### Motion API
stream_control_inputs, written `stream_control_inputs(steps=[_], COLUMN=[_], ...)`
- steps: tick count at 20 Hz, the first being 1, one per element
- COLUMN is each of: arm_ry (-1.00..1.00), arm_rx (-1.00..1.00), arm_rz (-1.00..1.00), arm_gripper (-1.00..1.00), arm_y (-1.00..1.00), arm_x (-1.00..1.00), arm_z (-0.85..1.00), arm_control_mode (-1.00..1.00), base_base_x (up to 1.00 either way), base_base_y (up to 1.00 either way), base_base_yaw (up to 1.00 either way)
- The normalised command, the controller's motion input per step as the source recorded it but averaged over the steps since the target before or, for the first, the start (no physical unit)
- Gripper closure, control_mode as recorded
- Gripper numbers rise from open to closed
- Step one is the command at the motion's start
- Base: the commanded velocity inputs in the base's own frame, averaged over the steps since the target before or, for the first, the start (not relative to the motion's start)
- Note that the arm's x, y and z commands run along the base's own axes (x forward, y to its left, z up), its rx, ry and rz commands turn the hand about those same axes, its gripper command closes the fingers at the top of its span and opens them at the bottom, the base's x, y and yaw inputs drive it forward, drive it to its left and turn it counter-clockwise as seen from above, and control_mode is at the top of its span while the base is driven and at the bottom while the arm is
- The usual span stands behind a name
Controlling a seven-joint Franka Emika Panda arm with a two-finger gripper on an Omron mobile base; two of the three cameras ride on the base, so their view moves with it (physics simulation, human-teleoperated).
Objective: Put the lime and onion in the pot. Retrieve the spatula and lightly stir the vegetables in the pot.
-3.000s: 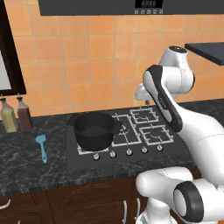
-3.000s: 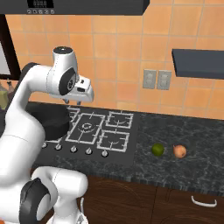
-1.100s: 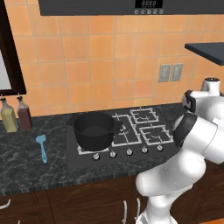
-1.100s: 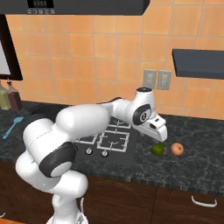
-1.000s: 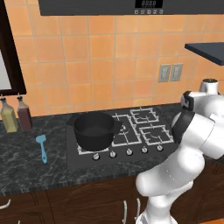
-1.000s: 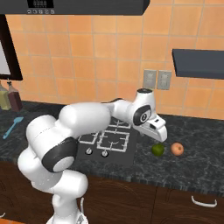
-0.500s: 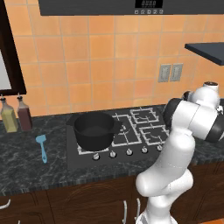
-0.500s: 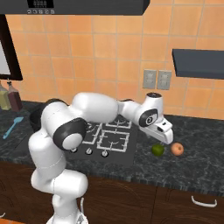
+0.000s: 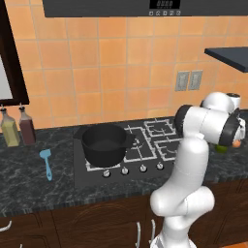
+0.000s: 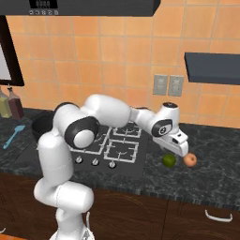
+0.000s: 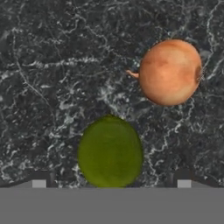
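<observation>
Two vegetables lie near each other on speckled black stone counter: smooth glossy lime, and papery orange-brown onion beyond. Arm has swung from above the hob across to them; gripper now hovers over the lime, jaws wide, empty. Matte black pot waits on hob; lime pickup looks imminent.

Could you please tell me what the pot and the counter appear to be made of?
The pot looks like dark metal, possibly cast iron or coated steel: uniformly black, with a dull sheen at the rim. The counter looks like polished dark stone, likely granite or marble: black with irregular pale veining.
</observation>
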Motion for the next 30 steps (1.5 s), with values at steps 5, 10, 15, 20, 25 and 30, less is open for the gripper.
stream_control_inputs(steps=[5, 10, 15, 20, 25, 30], arm_ry=[0.03, 0.03, 0.02, 0.02, -0.09, -0.03], arm_rx=[0.00, 0.00, 0.00, 0.00, -0.01, -0.11], arm_rz=[0.00, 0.00, 0.00, 0.01, 0.09, 0.07], arm_gripper=[-1.00, -1.00, -1.00, 1.00, 1.00, 1.00], arm_y=[0.00, 0.00, 0.00, 0.04, 0.66, 0.51], arm_x=[0.00, 0.00, 0.00, 0.01, -0.03, 0.00], arm_z=[-0.40, -0.30, -0.32, -0.08, 0.80, 0.49], arm_control_mode=[-1.00, -1.00, -1.00, -1.00, -1.00, -1.00], base_base_x=[0.00, 0.00, 0.00, 0.00, 0.00, 0.00], base_base_y=[0.00, 0.00, 0.00, 0.00, 0.00, 0.00], base_base_yaw=[0.00, 0.00, 0.00, 0.00, 0.00, 0.00])
